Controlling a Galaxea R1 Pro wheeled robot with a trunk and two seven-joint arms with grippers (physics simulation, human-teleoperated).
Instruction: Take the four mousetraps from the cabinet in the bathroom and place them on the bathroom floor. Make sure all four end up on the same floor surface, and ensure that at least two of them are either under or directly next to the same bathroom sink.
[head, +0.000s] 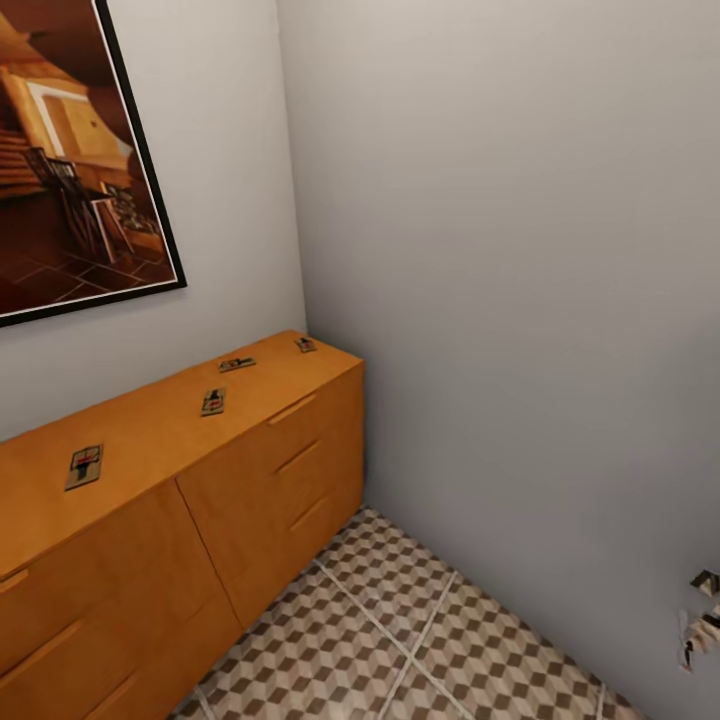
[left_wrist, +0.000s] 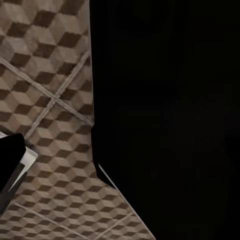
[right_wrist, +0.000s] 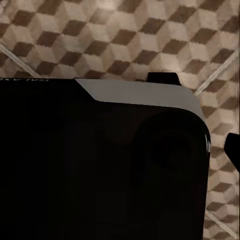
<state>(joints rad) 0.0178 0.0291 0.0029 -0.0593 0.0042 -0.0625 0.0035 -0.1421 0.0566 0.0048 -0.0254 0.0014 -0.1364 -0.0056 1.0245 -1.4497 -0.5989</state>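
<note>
Four mousetraps (head: 84, 466) (head: 212, 402) (head: 237, 364) (head: 306, 344) flat along cabinet (head: 150, 430) top, well apart. Below: cube-patterned bathroom floor (head: 400, 620). Above: framed picture (head: 70, 160) on wall. Finger state of both grippers: cannot tell, dark robot body blocking wrist views.

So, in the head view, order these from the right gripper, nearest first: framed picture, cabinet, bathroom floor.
1. bathroom floor, below the right gripper at the right edge.
2. cabinet, to the left.
3. framed picture, on the wall above the cabinet.

Home: tiled floor (head: 420, 620), framed picture (head: 70, 150)
</note>
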